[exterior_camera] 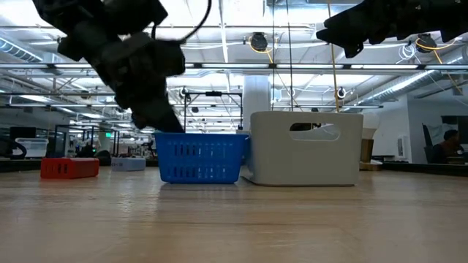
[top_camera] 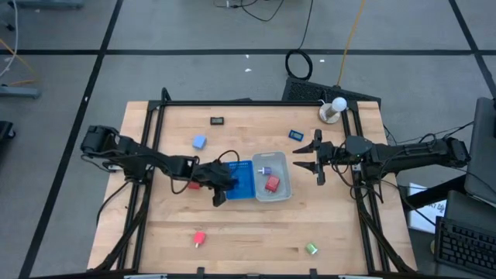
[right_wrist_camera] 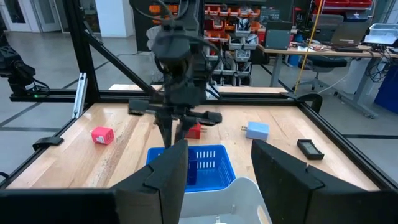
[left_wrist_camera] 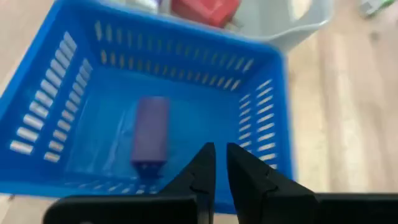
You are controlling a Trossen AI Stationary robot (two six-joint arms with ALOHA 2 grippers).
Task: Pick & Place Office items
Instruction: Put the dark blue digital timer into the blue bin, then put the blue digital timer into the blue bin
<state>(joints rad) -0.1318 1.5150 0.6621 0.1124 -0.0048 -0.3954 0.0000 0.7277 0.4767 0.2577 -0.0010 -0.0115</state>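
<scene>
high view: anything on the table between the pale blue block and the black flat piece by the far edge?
No. In the high view the stretch from the pale blue block to the black flat piece is bare wooden table.

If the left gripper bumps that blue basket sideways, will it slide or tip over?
Probably slide. The blue basket sits low and wide on the smooth wooden table, so tipping looks unlikely. Its slotted plastic walls suggest it is light, with only one purple block visible inside. The pale bin close beside it may stop it.
</scene>
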